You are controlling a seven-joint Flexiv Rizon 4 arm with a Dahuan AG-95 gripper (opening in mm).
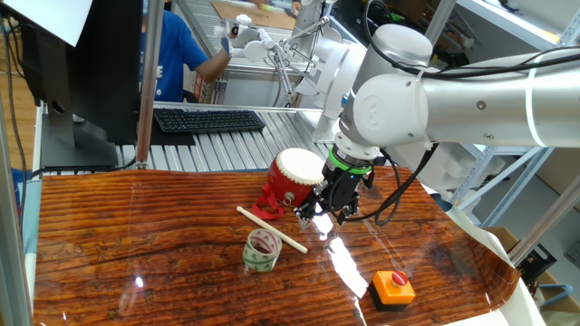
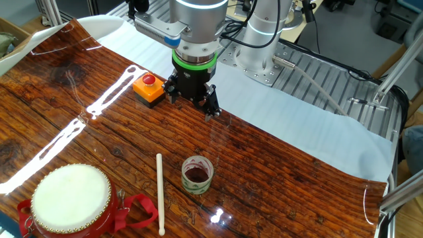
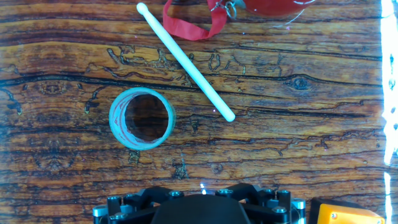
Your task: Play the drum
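Note:
The red drum (image 1: 294,177) with a cream-white skin stands on the wooden table, a red strap (image 3: 193,26) trailing from it. It also shows in the other fixed view (image 2: 71,198), and only its red edge (image 3: 273,5) shows in the hand view. A pale drumstick (image 1: 272,229) lies flat in front of the drum, also in the other fixed view (image 2: 160,194) and in the hand view (image 3: 186,60). My gripper (image 1: 324,214) hovers above the table, beside the drum and past the stick's end. Its jaws stand apart and hold nothing. It also shows in the other fixed view (image 2: 192,104).
A green-rimmed tape roll (image 1: 262,250) stands next to the stick, also in the hand view (image 3: 142,118). An orange push button (image 1: 393,287) on a black base sits near the table's edge, close behind my gripper in the other fixed view (image 2: 148,88).

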